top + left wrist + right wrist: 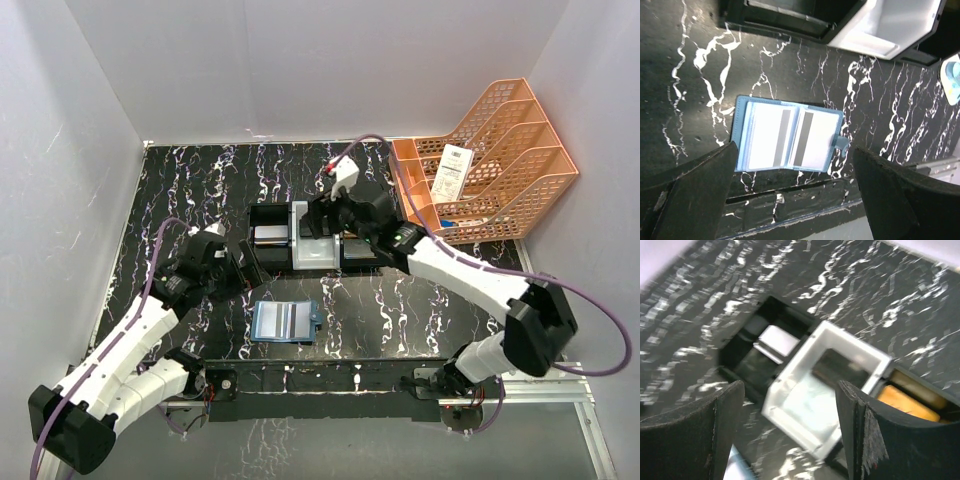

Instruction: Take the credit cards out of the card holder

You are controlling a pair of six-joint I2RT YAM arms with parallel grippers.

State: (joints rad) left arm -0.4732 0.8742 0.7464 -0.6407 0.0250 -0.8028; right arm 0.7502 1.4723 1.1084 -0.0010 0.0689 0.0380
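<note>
Our left claw point(795, 150) and right claw point(789, 387) gape wide and empty; the flat card holder point(285, 321), bottom middle, may slide away.

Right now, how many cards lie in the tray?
3 in the tray: greyish card left, dark card in the white middle, gold card right. The card holder may hide more.

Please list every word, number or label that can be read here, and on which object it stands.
None can be read.
Paper slip in the orange rack: dark print, too small to read.
Cards in the open wallet: only grey stripes, no text visible.
</note>
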